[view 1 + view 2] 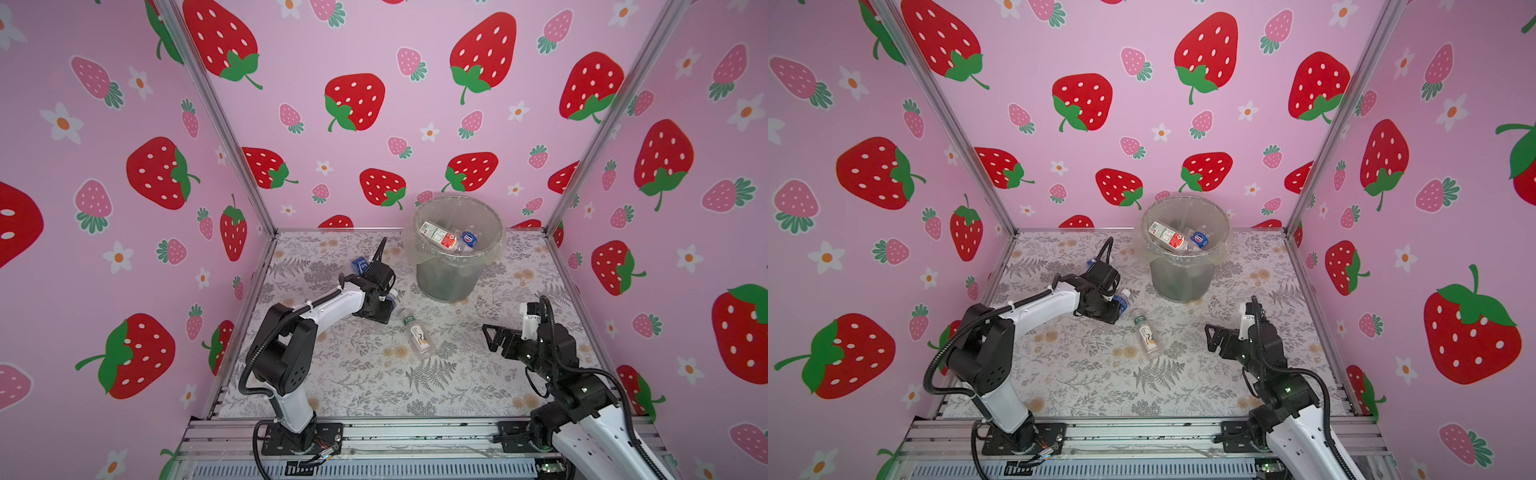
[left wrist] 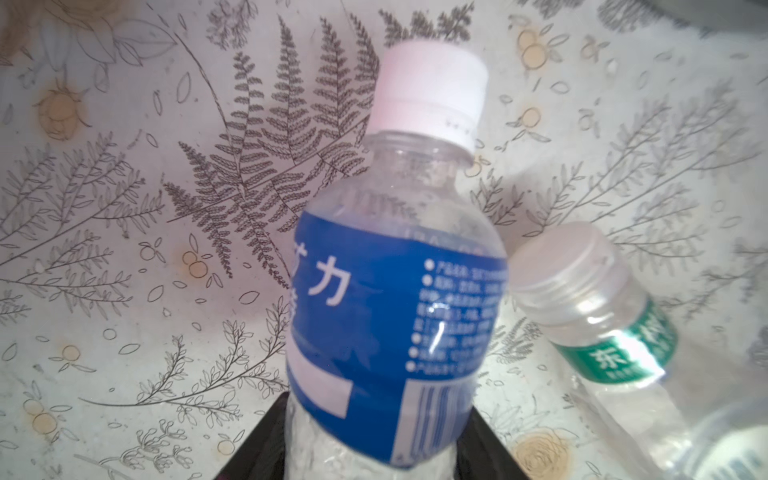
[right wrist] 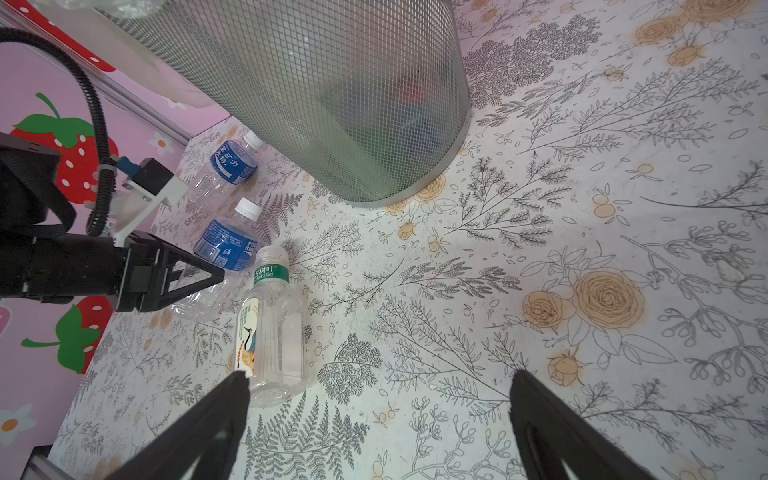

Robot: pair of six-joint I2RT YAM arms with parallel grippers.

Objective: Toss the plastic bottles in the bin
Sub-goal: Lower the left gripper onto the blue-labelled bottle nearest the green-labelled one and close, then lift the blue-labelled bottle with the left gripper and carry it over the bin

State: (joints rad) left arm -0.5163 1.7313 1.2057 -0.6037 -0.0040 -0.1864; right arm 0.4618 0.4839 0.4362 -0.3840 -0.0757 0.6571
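Observation:
My left gripper (image 2: pixel 376 407) is shut on the lower body of a clear bottle with a blue label and white cap (image 2: pixel 395 311), low over the table left of the bin; both top views show this bottle (image 1: pixel 390 297) (image 1: pixel 1123 300). Beside it lies a clear bottle with a green neck band (image 1: pixel 417 334) (image 3: pixel 270 328). Another blue-labelled bottle (image 1: pixel 359 264) (image 3: pixel 230 164) lies behind the left arm. The grey mesh bin (image 1: pixel 444 278) (image 3: pixel 332 83) holds several bottles (image 1: pixel 438 235). My right gripper (image 3: pixel 378 382) (image 1: pixel 487 337) is open and empty, right of the green-banded bottle.
Strawberry-patterned walls close off the back, left and right of the floral table (image 1: pixel 374 382). A metal rail (image 1: pixel 415 436) runs along the front edge, carrying both arm bases. The bin's clear liner (image 1: pixel 494 253) folds out over its rim.

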